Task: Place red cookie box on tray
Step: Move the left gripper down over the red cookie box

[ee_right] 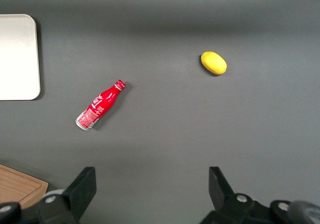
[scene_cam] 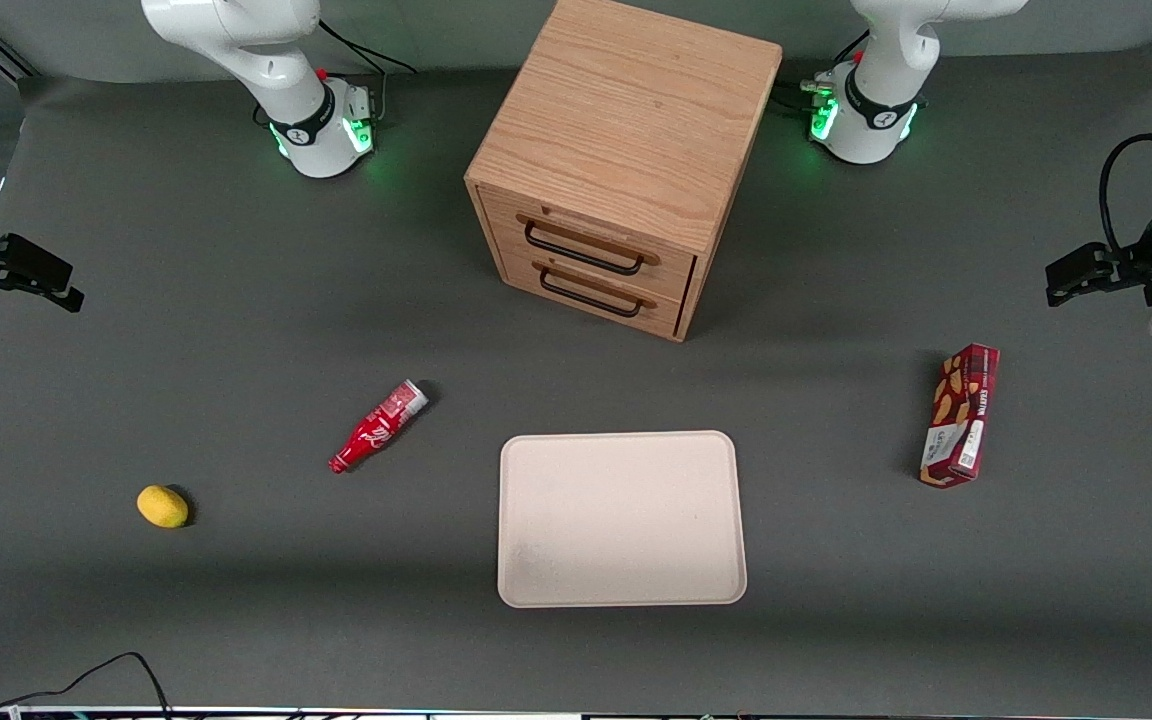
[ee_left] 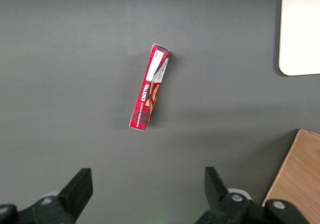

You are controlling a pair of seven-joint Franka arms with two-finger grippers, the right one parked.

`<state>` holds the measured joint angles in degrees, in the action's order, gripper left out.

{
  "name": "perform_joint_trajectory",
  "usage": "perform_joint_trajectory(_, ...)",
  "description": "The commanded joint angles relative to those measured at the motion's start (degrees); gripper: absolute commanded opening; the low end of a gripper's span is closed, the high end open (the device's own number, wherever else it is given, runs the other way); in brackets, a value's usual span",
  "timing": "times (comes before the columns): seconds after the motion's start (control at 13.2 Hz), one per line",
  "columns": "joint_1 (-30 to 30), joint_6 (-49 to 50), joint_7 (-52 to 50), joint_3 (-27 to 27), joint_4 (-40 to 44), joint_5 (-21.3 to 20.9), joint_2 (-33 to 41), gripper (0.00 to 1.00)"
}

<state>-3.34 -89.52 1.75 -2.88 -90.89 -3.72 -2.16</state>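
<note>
Hovering high at the working arm's end of the table, the left gripper [ee_left: 145, 194] hangs clear of everything, its two black fingers [ee_left: 77, 189] spread wide with nothing between them. In the front view that same gripper [scene_cam: 1071, 275] juts in from the edge of the picture, well above the grey mat [scene_cam: 236, 330] and apart from every object.

And the red cookie box [scene_cam: 960, 416] lies flat on the mat, toward the working arm's end, its long side running roughly toward the front camera and its white label panel at the end nearer that camera. From the wrist camera, the red cookie box [ee_left: 150, 89] sits on bare mat ahead of the open fingers, slightly tilted, touching nothing.

The tray [scene_cam: 621, 518], cream-beige with rounded corners, rests near the middle of the table, nearer the front camera than the wooden drawer cabinet [scene_cam: 626, 160]. Box and tray are well apart, with plain mat between them. A corner of the tray [ee_left: 300, 29] also shows in the wrist view.

Over toward the parked arm's end, a small red bottle [scene_cam: 378, 427] lies on its side beside the tray, and a yellow lemon [scene_cam: 163, 506] sits farther out still. The cabinet shows two drawers with dark handles [scene_cam: 586, 255], both closed.
</note>
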Motion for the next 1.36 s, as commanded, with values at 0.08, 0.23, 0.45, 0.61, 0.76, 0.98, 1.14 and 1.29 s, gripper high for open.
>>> perform_joint_trajectory(0.08, 0.3, 0.7, -0.9, 0.2, 1.8, -0.8, -0.8, 1.00)
perform_joint_trajectory(0.23, 0.7, 0.7, 0.2, -0.2, 2.5, -0.7, -1.9, 1.00)
perform_joint_trajectory(0.45, 1.0, 0.1, 7.1, -1.9, 1.7, -0.7, -3.4, 1.00)
perform_joint_trajectory(0.61, 1.2, -2.6, 9.8, -2.6, -1.1, -0.8, -5.6, 1.00)
perform_joint_trajectory(0.76, 1.3, -9.1, 16.5, -5.5, -6.2, -0.6, -6.8, 1.00)
perform_joint_trajectory(0.98, 1.4, -19.8, 19.2, -7.1, -13.8, 0.2, -8.2, 1.00)
perform_joint_trajectory(1.14, 1.4, -27.6, 19.1, -7.1, -18.2, 2.5, -10.4, 1.00)
perform_joint_trajectory(1.29, 1.1, -34.4, 19.1, -7.1, -21.9, 3.4, -11.9, 1.00)
